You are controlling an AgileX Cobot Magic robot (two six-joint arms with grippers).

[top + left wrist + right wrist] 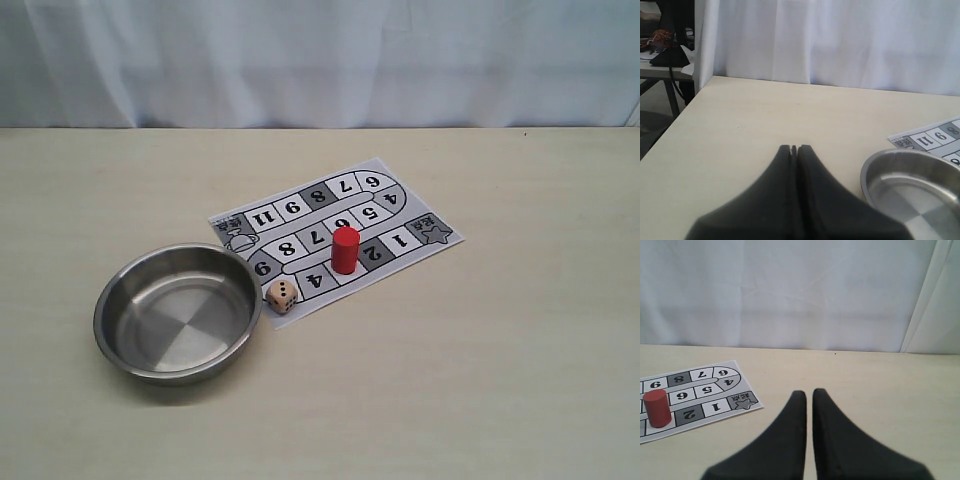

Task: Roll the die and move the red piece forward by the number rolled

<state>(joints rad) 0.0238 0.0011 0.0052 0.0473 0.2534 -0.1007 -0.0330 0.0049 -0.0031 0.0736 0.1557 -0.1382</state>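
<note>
The die (283, 294) lies on the front edge of the paper game board (385, 185), beside the steel bowl (112, 298); a face with three pips shows. The red piece (345, 250) stands upright on the board between squares 2 and 4, and the right wrist view shows this red piece (657, 408) too. Neither gripper appears in the exterior view. My left gripper (794, 147) is shut and holds nothing, hovering over bare table short of the bowl (871, 170). My right gripper (809, 392) is shut but for a thin slit, empty, off the board's star corner (742, 401).
The bowl has nothing in it. The left wrist view catches a corner of the board (932, 137). A white curtain (320, 60) runs along the table's far edge. Past the table's left edge stands a dark stand (670, 45).
</note>
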